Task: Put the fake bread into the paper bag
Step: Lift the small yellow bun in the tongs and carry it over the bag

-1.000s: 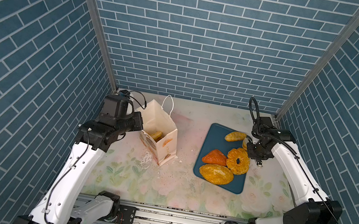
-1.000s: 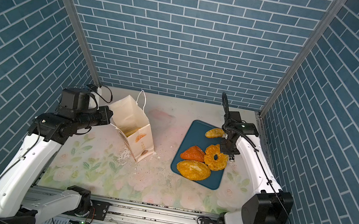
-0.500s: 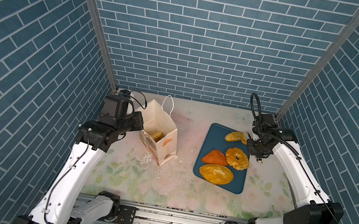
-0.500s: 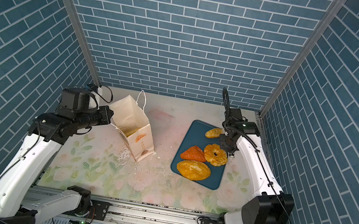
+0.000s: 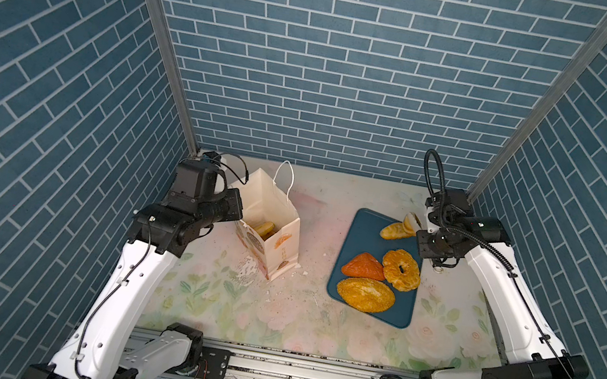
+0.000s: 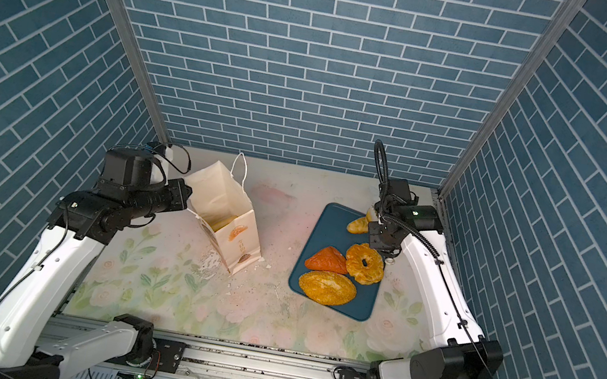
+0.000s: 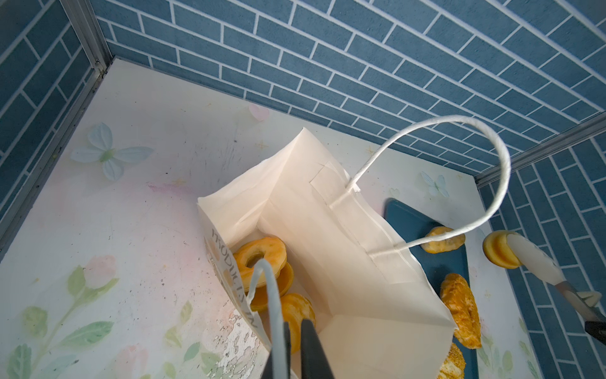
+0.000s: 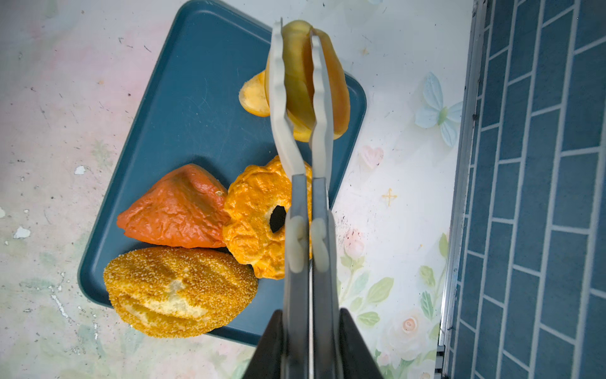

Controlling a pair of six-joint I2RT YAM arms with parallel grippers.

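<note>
- Closest to the front, the seeded loaf (image 5: 365, 294) sits on the near end of the tray (image 5: 365, 226). The reddish triangle (image 5: 363, 265) and the ring (image 5: 401, 269) are bunched up right behind it, and nothing is gripping any of them.
- Roughly level with those but well off to the left stands the paper bag (image 5: 270, 201), mouth open upward. Some bread is already inside: a second ring (image 7: 259, 256) on top and a couple of buns (image 7: 296, 315) under it.
- The left gripper (image 7: 296, 328) is pinched tight on the paper bag at its near cord handle. That arm is the one right at the bag, but it looks busy holding the mouth open.
- Further back, a little roll (image 5: 391, 230) lies on the far end of the tray.
- Farthest back, the right gripper (image 8: 295, 32) hangs over the tray's far right corner, clamped on a small bun (image 8: 331, 82) that looks lifted clear. The bun's long side runs along the fingers.
- The bit that matters: from that claw the bag lies to the left and slightly nearer, well apart, across the tray and a strip of bare table (image 5: 311, 327). It probably needs a sideways carry that clears the upright far handle (image 5: 284, 178) before letting go over the mouth.
</note>
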